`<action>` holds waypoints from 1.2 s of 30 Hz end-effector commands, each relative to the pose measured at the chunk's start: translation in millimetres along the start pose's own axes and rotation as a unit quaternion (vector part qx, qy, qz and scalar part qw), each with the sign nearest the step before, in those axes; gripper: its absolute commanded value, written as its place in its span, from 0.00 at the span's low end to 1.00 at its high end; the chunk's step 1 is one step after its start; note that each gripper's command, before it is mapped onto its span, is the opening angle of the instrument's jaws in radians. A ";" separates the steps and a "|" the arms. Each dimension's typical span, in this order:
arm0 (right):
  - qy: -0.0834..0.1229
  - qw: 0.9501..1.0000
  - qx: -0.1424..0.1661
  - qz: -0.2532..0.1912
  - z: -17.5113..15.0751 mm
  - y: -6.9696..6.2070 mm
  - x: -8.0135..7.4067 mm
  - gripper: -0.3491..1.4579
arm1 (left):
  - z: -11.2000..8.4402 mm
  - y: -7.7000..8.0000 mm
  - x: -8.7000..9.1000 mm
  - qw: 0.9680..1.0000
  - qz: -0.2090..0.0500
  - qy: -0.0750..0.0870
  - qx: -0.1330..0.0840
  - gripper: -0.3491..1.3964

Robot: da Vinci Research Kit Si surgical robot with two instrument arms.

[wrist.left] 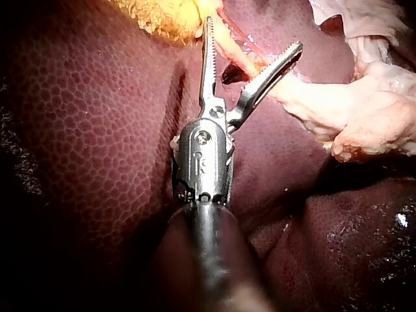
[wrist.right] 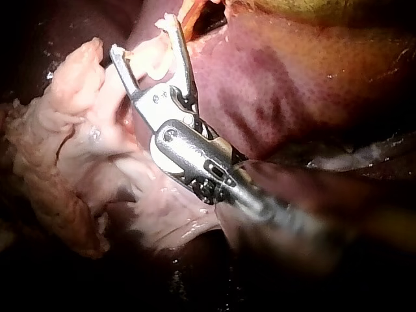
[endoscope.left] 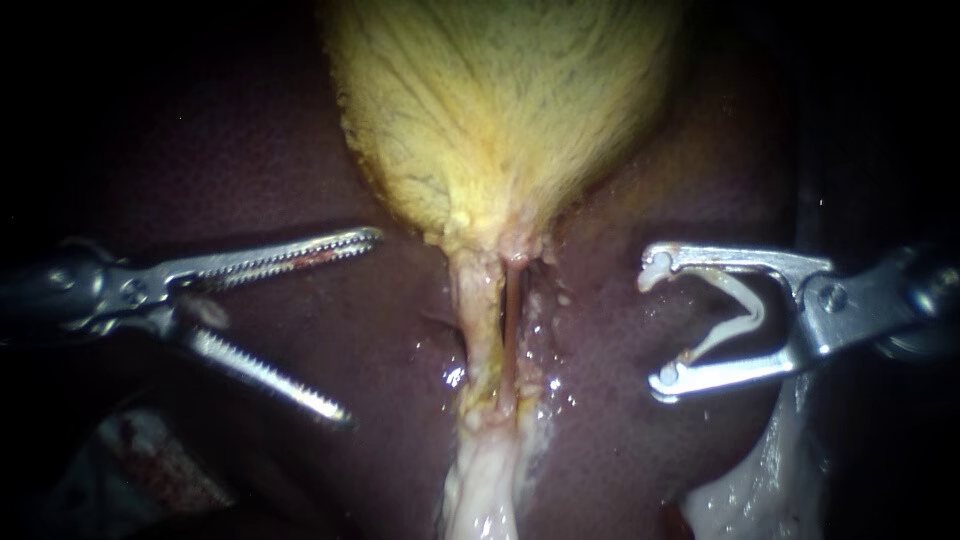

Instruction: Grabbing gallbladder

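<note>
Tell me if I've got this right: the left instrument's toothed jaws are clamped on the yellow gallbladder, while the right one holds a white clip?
Not quite. The endoscope view shows the left instrument with its toothed jaws open, gripping nothing; the yellow gallbladder lies beyond them, ungrasped. The right instrument does hold a white clip between its jaws.

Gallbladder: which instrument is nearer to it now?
Left. One jaw tip of the left instrument nearly reaches the lower edge of the gallbladder; the right instrument, holding a clip, sits lower and farther off.
</note>
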 end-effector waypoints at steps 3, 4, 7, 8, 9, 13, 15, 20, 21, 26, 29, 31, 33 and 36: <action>0.000 1.000 0.000 0.000 0.0 0.0 0.0 0.52 | 0.1 0.0 0.0 1.000 0.000 0.000 0.000 0.80; 0.000 1.000 0.000 0.000 0.0 0.0 0.0 0.52 | 0.1 0.0 0.0 1.000 0.000 0.000 0.000 0.80; 0.000 1.000 0.000 0.000 0.0 0.0 0.0 0.52 | 0.4 0.4 0.0 1.000 -0.004 0.002 -0.008 0.78; 0.000 1.000 0.000 0.000 0.0 0.0 0.0 0.52 | 0.5 0.6 0.0 1.000 -0.007 0.003 -0.012 0.77; 0.000 1.000 0.000 0.000 0.0 0.0 0.0 0.52 | 0.8 0.9 0.0 1.000 -0.016 0.001 -0.015 0.77; 0.000 1.000 0.000 0.000 0.1 0.1 -0.1 0.52 | 2.3 2.1 0.2 0.998 -0.051 0.013 -0.023 0.70; 0.000 1.000 -0.001 0.000 0.1 0.1 -0.1 0.52 | 3.1 2.6 0.4 0.998 -0.057 0.022 -0.027 0.68; 0.000 1.000 -0.001 0.000 0.1 0.1 -0.2 0.52 | 4.9 4.1 1.3 0.996 -0.078 0.040 -0.031 0.65; 0.000 1.000 -0.001 0.000 0.1 0.1 -0.2 0.52 | 5.1 4.4 1.5 0.995 -0.084 0.041 -0.031 0.63; 0.000 1.000 -0.001 0.000 0.1 0.1 -0.3 0.52 | 5.7 5.2 2.0 0.994 -0.090 0.045 -0.033 0.57; 0.000 1.000 -0.001 0.000 0.1 0.1 -0.3 0.52 | 6.0 5.6 2.3 0.994 -0.096 0.048 -0.034 0.49; 0.000 1.000 -0.001 0.000 0.1 0.1 -0.3 0.52 | 6.0 5.8 2.3 0.993 -0.102 0.049 -0.034 0.42; 0.000 1.000 -0.001 0.000 0.1 0.1 -0.3 0.52 | 6.0 6.0 2.3 0.992 -0.109 0.050 -0.035 0.33; 0.000 1.000 -0.001 0.000 0.1 0.1 -0.3 0.52 | 5.9 6.4 2.3 0.991 -0.115 0.054 -0.034 0.09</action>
